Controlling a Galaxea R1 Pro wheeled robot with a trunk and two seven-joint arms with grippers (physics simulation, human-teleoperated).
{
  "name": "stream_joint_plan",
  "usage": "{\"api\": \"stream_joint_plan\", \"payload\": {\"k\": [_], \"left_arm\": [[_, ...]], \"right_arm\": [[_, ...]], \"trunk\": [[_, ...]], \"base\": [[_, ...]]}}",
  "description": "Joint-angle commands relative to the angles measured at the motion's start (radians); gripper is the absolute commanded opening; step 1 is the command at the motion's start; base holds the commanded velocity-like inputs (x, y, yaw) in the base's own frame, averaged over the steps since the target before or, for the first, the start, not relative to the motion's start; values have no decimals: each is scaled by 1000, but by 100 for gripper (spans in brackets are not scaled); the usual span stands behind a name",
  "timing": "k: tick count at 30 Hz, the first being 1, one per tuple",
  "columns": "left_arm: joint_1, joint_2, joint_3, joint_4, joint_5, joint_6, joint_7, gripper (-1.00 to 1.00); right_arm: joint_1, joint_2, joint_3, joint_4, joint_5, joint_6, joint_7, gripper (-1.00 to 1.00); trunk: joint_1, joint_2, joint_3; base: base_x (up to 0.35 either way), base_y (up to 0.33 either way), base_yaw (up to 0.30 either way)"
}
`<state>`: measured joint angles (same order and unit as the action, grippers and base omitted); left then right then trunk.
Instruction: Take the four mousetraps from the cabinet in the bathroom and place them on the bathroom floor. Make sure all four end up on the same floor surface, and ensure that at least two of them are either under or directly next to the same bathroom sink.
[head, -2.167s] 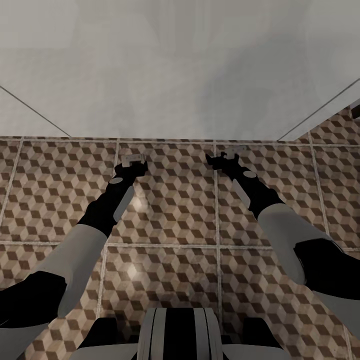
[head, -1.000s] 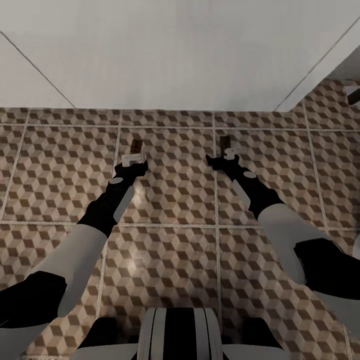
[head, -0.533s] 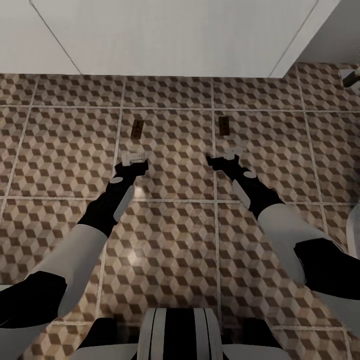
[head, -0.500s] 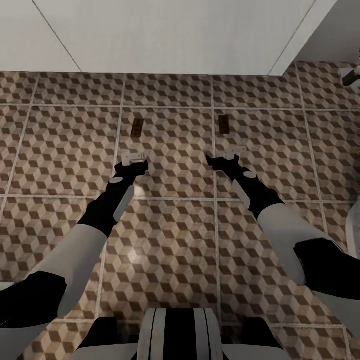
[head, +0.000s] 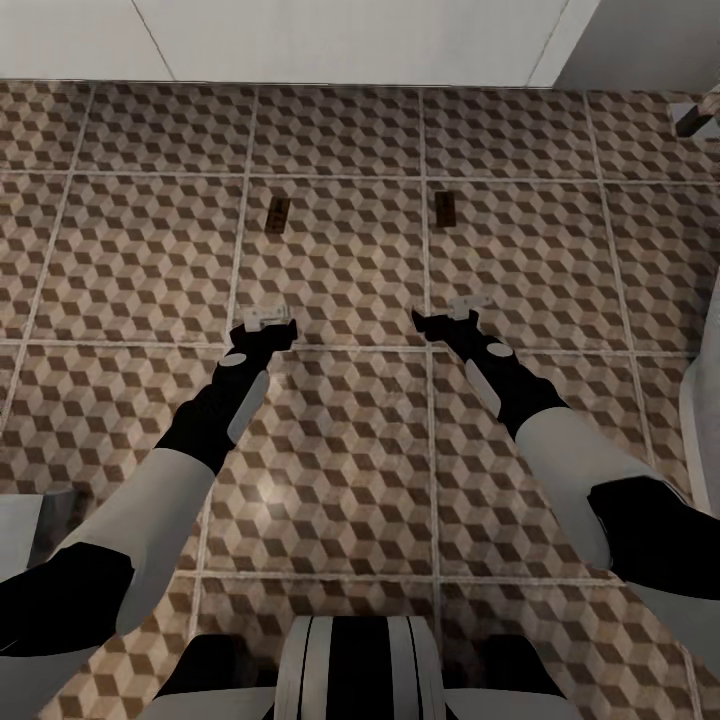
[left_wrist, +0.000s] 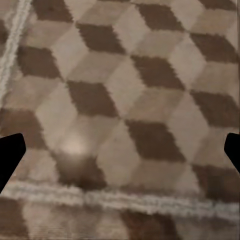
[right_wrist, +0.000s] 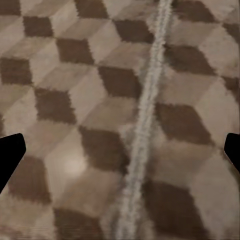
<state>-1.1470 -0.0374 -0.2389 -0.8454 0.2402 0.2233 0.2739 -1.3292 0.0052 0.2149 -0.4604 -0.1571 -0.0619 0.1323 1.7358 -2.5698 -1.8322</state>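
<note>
Two mousetraps lie flat on the cube-patterned bathroom floor (head: 340, 270), one on the left (head: 278, 214) and one on the right (head: 445, 208), both a short way in front of the white vanity (head: 350, 40) of the sink. My left gripper (head: 270, 320) hovers open over the floor, nearer to me than the left trap. My right gripper (head: 458, 308) is open too, nearer than the right trap. In both wrist views, dark fingertips (left_wrist: 10, 155) (right_wrist: 10, 155) stand wide apart with only bare tile between them. The cabinet is in view along the top.
A white curved edge (head: 706, 400) shows at the right border and a white corner (head: 20, 520) at the lower left. A small dark and pale object (head: 695, 115) sits on the floor at the top right. Open tile lies between me and the traps.
The whole picture has shifted: vanity and traps slid toward the top as the camera drew back. The traps stay on the floor and both arms hold their pose, grippers open.
</note>
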Motion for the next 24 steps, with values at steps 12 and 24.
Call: {"api": "stream_joint_plan", "payload": {"k": [12,24], "left_arm": [[0,1,-5,-2,10,3,7,100],[0,-5,-14,-15,10,3,8,100]], "right_arm": [[-1,-2,4,7,-10,-3,1,100],[-1,-4,4,8,-10,-3,1,100]], "trunk": [[-1,0,0],[-1,0,0]], "base": [[-97,0,0],[-69,0,0]]}}
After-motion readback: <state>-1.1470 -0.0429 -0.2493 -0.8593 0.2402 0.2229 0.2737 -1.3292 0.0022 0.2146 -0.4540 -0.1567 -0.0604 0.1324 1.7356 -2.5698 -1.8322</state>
